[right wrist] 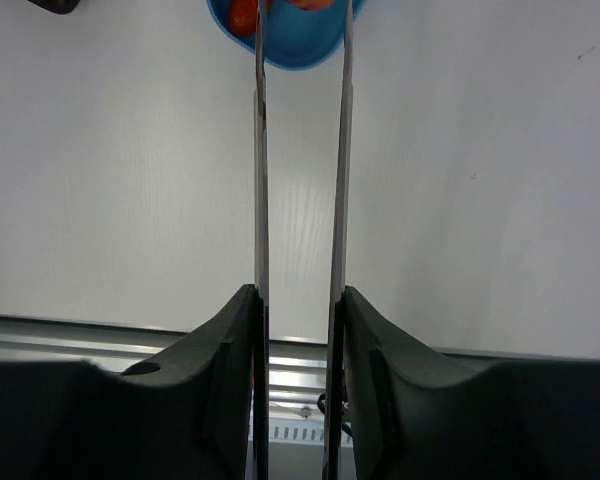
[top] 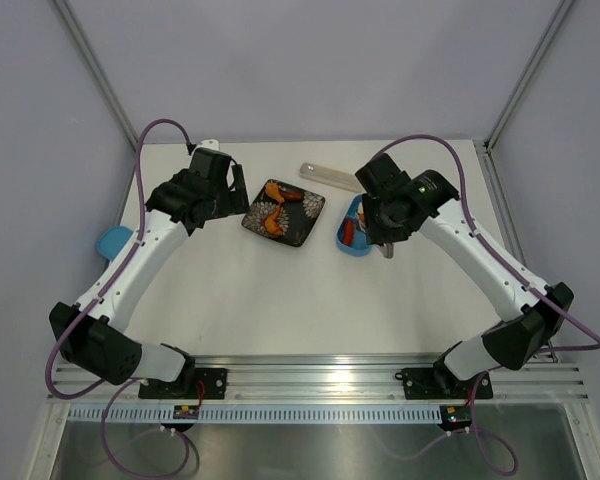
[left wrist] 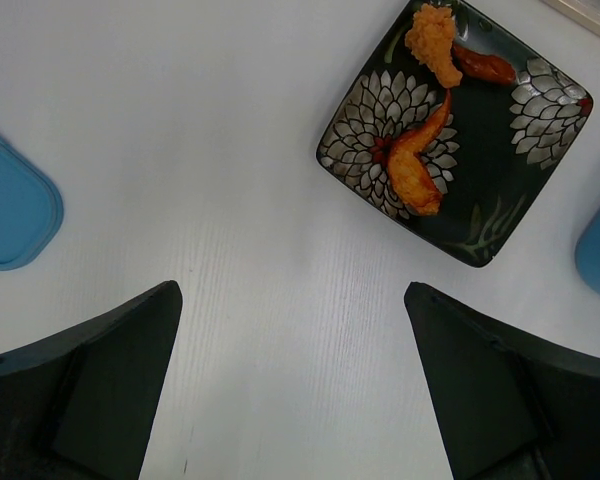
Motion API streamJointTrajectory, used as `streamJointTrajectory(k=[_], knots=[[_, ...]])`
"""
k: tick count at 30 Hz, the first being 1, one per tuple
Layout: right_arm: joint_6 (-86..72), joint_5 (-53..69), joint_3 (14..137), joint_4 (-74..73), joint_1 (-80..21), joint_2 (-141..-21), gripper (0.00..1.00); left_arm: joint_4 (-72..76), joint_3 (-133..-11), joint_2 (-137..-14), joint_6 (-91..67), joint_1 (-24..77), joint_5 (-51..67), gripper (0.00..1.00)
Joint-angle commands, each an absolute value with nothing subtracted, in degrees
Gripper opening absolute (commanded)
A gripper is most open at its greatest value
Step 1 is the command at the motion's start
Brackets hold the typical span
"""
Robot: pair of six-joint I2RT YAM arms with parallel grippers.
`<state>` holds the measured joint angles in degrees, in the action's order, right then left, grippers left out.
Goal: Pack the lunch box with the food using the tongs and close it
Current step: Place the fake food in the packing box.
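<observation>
Between the fingers of the right pincer (right wrist: 298, 300) the tongs (right wrist: 261, 150) are clamped, their arms reaching to the blue lunch box (right wrist: 305, 50) with red food (right wrist: 242, 12) inside. The left pincer (left wrist: 290, 295) hangs spread wide and empty above the table (left wrist: 230, 200), near the black plate (left wrist: 500, 170) carrying orange pieces (left wrist: 417, 170). The blue lid (left wrist: 10, 200) lies well apart.

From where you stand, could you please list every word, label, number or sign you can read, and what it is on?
No readable text in any view.
black plate: silver flower pattern only, no lettering.
lunch box, blue lid, tongs: no marking visible.
small connectors by the front rail: too small to read.
</observation>
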<state>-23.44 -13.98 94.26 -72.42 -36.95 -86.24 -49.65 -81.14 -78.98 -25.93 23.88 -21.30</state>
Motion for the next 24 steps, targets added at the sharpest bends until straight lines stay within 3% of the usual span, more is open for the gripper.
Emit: streamJointTrajectory(k=[1, 24], knots=[[-29.2, -13.6, 92.2, -75.0, -36.7, -82.8, 0.0, -47.4, -82.5, -79.6, -25.4, 23.6, -20.1, 0.99], [-28.7, -10.1, 90.1, -69.4, -34.5, -86.2, 0.0, -47.5, -81.7, -78.9, -26.2, 23.6, -21.0, 0.99]])
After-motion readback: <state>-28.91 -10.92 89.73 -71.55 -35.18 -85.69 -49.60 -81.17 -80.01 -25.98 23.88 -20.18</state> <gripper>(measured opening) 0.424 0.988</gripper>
